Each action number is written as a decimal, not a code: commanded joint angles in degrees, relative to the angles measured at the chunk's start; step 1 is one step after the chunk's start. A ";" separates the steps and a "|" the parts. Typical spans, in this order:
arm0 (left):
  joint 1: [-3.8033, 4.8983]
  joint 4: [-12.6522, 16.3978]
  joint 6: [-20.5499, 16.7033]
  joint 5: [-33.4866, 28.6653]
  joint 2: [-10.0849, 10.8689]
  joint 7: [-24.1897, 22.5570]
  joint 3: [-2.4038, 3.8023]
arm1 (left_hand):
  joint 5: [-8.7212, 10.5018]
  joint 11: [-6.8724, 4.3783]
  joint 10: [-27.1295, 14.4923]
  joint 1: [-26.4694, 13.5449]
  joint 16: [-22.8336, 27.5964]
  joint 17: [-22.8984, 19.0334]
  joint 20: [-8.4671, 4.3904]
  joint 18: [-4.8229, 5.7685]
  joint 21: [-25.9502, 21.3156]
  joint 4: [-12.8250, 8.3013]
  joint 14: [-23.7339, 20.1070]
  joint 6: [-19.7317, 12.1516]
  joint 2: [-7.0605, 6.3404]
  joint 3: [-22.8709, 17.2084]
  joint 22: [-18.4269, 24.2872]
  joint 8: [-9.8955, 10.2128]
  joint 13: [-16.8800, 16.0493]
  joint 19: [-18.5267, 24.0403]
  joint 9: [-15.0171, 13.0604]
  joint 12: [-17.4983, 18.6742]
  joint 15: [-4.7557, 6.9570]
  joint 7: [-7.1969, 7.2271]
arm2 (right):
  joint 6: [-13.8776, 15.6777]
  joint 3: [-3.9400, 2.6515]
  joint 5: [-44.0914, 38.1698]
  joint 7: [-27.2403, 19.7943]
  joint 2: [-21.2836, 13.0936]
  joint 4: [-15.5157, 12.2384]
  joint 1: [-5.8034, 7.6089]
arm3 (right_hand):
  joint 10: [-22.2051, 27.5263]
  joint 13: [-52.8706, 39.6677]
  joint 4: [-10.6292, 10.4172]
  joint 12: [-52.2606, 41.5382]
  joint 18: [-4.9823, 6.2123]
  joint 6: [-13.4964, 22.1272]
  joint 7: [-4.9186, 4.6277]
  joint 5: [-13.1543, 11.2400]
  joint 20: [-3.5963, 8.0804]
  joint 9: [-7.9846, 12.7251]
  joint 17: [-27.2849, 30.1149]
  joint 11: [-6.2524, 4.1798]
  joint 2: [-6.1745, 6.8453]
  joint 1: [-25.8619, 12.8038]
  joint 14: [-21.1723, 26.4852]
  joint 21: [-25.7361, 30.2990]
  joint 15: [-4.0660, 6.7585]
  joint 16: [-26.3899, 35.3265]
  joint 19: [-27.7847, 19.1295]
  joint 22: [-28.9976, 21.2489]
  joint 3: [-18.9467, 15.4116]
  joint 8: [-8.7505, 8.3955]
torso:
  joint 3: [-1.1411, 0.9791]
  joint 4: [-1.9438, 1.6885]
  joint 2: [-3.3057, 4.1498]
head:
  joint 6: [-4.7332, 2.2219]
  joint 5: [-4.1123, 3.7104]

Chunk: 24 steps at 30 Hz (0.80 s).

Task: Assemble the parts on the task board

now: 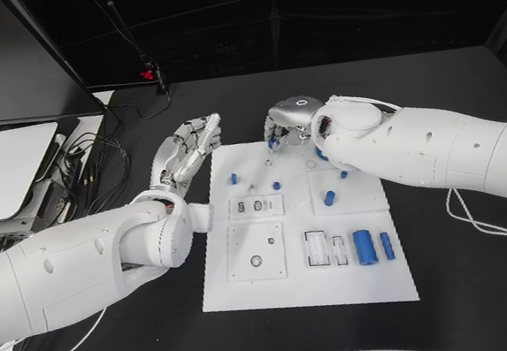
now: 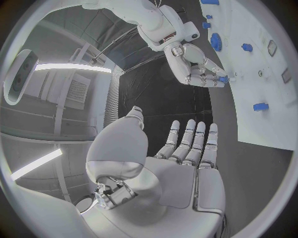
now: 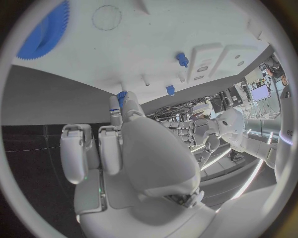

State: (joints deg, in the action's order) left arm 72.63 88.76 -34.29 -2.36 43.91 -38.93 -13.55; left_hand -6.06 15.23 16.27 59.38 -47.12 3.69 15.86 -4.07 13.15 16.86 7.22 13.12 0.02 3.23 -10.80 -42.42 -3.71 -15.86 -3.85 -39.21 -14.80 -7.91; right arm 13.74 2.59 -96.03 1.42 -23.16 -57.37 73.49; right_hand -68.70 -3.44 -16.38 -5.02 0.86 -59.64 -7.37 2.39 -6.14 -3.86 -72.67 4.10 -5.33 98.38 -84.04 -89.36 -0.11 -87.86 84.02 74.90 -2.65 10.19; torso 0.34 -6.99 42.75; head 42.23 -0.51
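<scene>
1. Right hand (image 1: 291, 122): silver, many-fingered, at the far edge of the board; its fingers (image 3: 126, 110) pinch a small blue plastic part (image 3: 121, 96) at their tips, the other fingers curled beside.
2. Left hand (image 1: 188, 152): silver, fingers (image 2: 189, 141) straight and apart, holding nothing, poised just off the board's far left corner.
3. Task board (image 1: 271, 293): flat white plate at mid-table, with recessed sockets; several small blue pieces stand near its far end.
4. Blue cylinder (image 1: 364, 247) and slim blue bar (image 1: 387, 246): lying near the board's right edge.
5. Blue toothed gear (image 3: 44, 33): lying on the board.
6. Step in hand, as judged: carrying the pinched part to its seat. Next move calls for aligning it above its upright peg, then pressing straight down.
</scene>
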 commanded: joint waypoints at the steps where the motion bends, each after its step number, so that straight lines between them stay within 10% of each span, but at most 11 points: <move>1: 0.11 0.05 0.26 0.43 -0.03 -15.34 0.05 | -0.28 0.08 0.36 0.00 -0.28 0.03 0.33 -1.08 0.19 -0.07 -0.04 0.32 0.58 -0.14 -0.06 -0.04 0.00 -0.06 0.06 -0.34 -0.29 -9.18 | -0.42 -0.05 -0.38 -0.57 0.27 0.26 -0.02 | -0.01 0.00 -0.01 0.26 -0.60 -0.20 -0.05 0.33 -0.31 -0.04 0.12 0.20 0.32 0.31 -3.40 -0.22 -0.29 0.16 5.37 13.97 0.30 0.00 | 0.01 -0.02 0.04 | 0.05 0.02; 24: 0.13 0.17 0.33 0.43 0.02 -15.20 0.05 | -0.43 0.08 0.37 0.11 -0.30 0.03 0.34 -1.09 0.22 -0.07 -0.03 0.32 0.67 -0.12 -0.07 -0.04 0.00 -0.07 0.06 -0.36 -0.28 -9.18 | 0.80 -0.06 -0.49 -0.43 1.36 2.19 -0.47 | 0.17 0.01 0.02 0.76 -0.56 -0.02 -0.17 0.33 -0.43 0.00 0.05 0.39 0.41 0.26 -3.40 -0.15 -0.44 0.16 5.28 13.80 0.47 -0.39 | 0.09 0.00 0.06 | 0.15 0.20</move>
State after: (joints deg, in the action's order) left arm 72.65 88.82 -34.28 -2.36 43.91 -38.93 -13.55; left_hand -6.29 15.23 16.27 59.38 -47.12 3.69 15.86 -4.07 13.15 16.87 7.22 13.12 0.02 3.23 -10.79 -42.42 -3.71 -15.86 -3.85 -39.21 -14.80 -7.91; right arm 13.83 2.59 -96.11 1.03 -21.86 -55.32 72.86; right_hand -68.70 -3.44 -16.36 -4.55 0.86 -59.52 -7.44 2.51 -6.14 -3.78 -72.61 4.09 -5.33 98.38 -84.04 -89.36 -0.11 -87.87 84.02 74.90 -2.67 9.90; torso 0.41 -7.01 42.82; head 42.34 -0.32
